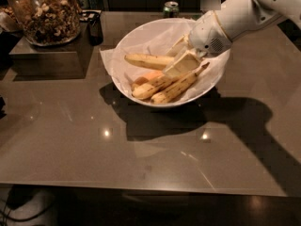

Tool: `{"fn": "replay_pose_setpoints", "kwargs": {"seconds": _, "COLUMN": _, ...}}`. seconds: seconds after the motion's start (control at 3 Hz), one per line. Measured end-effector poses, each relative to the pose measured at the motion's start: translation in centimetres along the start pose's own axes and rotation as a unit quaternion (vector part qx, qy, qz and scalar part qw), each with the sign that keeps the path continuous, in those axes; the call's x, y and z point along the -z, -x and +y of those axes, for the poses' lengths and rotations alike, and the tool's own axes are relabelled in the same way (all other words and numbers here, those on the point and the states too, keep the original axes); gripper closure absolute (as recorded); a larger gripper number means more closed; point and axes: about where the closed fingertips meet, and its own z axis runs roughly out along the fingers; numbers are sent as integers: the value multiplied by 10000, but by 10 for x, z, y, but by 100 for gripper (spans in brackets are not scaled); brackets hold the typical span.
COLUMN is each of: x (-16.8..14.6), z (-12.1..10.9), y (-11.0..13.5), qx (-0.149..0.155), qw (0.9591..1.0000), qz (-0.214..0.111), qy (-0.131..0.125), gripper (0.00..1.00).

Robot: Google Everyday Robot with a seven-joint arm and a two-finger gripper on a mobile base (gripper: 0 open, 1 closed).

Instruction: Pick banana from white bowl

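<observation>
The white bowl (134, 36), lined with crinkled white paper, stands at the middle back of the table. The banana (146, 60), thick, smooth yellow and nearly straight, lies across the bowl's left half, its right end between my gripper's fingers. My gripper (180, 56) reaches into the bowl from the upper right and is shut on that end of the banana. Two thinner brown-spotted bananas (175, 87) and a short orange-tinted one (146, 76) lie below it in the bowl.
A glass jar of nuts (46, 14) stands on a dark block (44, 58) at the back left. A green can (170, 8) stands behind the bowl. The brown table (141, 145) stretches toward the front edge.
</observation>
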Motion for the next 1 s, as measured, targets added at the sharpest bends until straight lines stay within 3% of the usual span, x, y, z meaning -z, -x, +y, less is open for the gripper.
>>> {"fn": "replay_pose_setpoints", "kwargs": {"seconds": 0.33, "x": 40, "z": 17, "y": 28, "qx": 457, "qw": 9977, "qz": -476, "qy": -126, "gripper": 100}}
{"fn": "replay_pose_setpoints", "kwargs": {"seconds": 1.0, "x": 109, "z": 80, "y": 47, "qx": 769, "qw": 9909, "qz": -1016, "qy": -430, "gripper": 100}}
